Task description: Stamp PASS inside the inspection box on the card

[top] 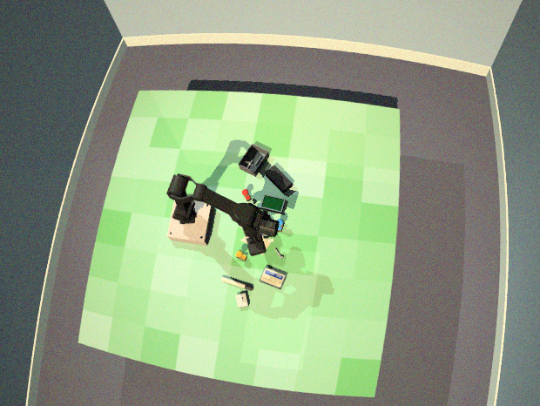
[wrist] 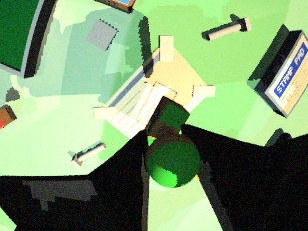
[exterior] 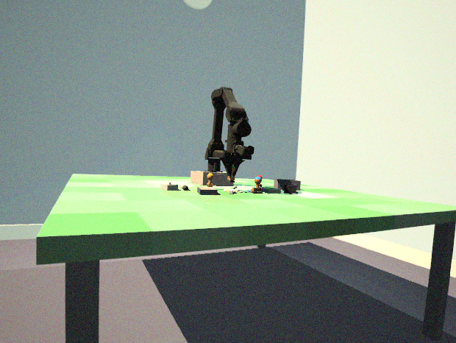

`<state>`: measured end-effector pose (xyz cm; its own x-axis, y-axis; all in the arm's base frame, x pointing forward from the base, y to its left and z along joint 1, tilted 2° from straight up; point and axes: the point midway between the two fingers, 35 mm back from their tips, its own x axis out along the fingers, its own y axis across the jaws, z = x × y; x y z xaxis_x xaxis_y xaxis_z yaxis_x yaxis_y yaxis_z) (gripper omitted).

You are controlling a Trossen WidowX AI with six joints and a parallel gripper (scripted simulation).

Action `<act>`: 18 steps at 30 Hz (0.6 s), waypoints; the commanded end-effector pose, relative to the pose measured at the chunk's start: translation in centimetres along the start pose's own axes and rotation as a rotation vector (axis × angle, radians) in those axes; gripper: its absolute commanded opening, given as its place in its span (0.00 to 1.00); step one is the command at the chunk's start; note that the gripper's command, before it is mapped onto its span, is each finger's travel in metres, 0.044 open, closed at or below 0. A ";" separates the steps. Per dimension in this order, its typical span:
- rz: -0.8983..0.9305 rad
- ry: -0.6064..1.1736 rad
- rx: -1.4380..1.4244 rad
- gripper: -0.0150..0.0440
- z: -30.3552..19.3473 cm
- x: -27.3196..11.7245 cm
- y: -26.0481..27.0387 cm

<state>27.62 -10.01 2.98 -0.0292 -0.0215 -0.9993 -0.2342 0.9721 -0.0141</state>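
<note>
My gripper (exterior: 231, 176) (wrist: 163, 132) is shut on a stamp (exterior: 230, 179) (wrist: 172, 161) with a round green knob and dark block base. It holds the stamp a little above the bench, over the near edge of the card in the wrist view. The card (wrist: 186, 74) lies flat, with a blue stripe, printed lines and a box outline partly hidden by the stamp; no clear print can be made out. A case labelled STAMP PAD (top: 273, 277) (exterior: 207, 191) (wrist: 291, 81) lies to the right in the wrist view. A dark-framed green pad (top: 273, 203) (wrist: 17, 29) lies on the other side.
An orange-knobbed stamp (top: 240, 255) (exterior: 209, 177), a blue one (top: 280, 225) (exterior: 257, 178) and a red one (top: 246, 192) stand around the card. Small bolts (wrist: 227, 30) (wrist: 89, 154) lie nearby. A black box (top: 254, 159), a pale stick (top: 234, 281) and a white block (top: 242, 299) are farther out.
</note>
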 end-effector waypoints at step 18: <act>-0.005 -0.015 0.000 0.25 0.0 -3.5 0.0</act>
<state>27.59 -9.94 5.83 -0.0272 -0.0222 -0.9994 -0.2360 0.9716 -0.0152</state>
